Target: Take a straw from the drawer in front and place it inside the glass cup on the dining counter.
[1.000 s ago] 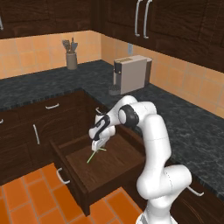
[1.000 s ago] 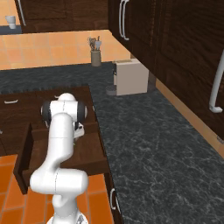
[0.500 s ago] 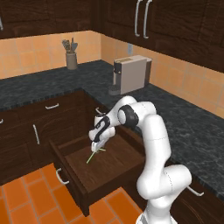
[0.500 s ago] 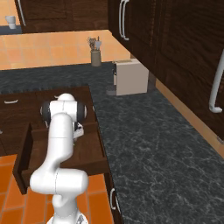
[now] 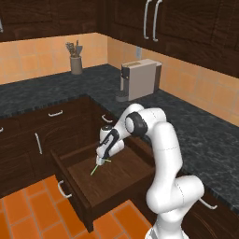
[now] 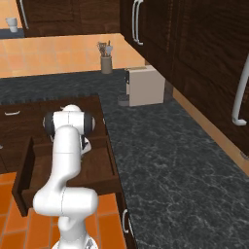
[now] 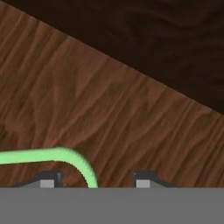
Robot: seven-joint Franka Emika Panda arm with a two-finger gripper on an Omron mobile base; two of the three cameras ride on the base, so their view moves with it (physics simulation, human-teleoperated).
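Note:
The drawer [image 5: 122, 173] stands pulled out below the black counter, and its wooden floor [image 7: 109, 105] lies under the hand. The straw [image 5: 95, 170], a thin pale green stick, lies on that floor; in the hand view the straw [image 7: 65, 154] curves in between the two fingertips, closer to the left one. My gripper [image 5: 100, 161] reaches down into the drawer right over the straw's end. Its jaws [image 7: 97, 178] stand apart, much wider than the straw, with no grip showing. The glass cup and the dining counter are at the top left of the right base view.
A black speckled counter [image 5: 196, 135] wraps around the corner and carries a coffee machine [image 5: 140, 79] and a utensil holder [image 5: 76, 63]. Dark cabinets with silver handles [image 5: 39, 142] flank the drawer. An orange tiled floor [image 5: 28, 210] lies in front.
The jaws stand apart around the straw's end. The arm and the straw have hardly moved.

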